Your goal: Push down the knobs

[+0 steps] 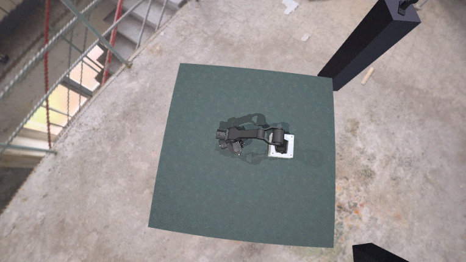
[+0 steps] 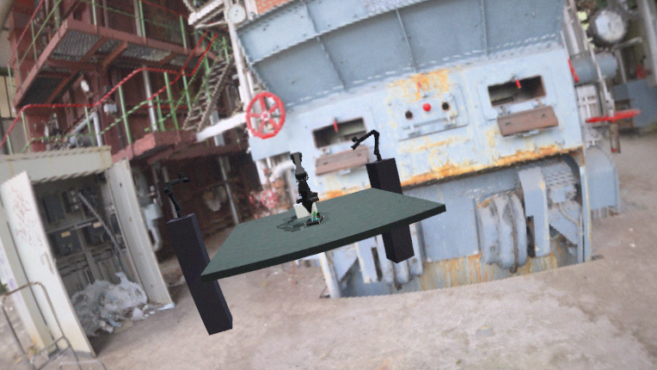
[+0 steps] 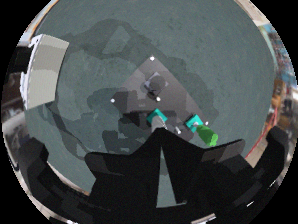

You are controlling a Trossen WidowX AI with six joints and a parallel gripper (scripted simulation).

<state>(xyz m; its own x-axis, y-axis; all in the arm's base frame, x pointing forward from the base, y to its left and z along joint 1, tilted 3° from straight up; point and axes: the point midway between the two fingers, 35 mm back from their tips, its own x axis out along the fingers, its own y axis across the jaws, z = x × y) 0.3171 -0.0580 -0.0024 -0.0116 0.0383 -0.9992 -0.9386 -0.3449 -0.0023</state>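
Observation:
The circuit board (image 1: 290, 152) (image 3: 172, 97) stands on the table, partly hidden by the arm in the top view. In the wrist view, two teal potentiometers sit at its lower side. A pale grey knob (image 3: 158, 121) is on the left potentiometer (image 3: 154, 114), and a green knob (image 3: 207, 135) is on the right potentiometer (image 3: 190, 124). My gripper (image 3: 159, 131) is shut and empty. Its tips overlap the pale knob's end in the wrist view; whether they touch is unclear. The green knob is just right of the tips. How far down either knob sits cannot be told.
The board and arm are on the green table (image 1: 234, 195) (image 2: 367, 220). A pale block (image 3: 47, 72) stands left of the board in the wrist view. A dark component (image 3: 156, 84) sits on the board. Dark pillars (image 2: 199, 275) (image 2: 390, 206) carrying small arms stand beyond the table's sides.

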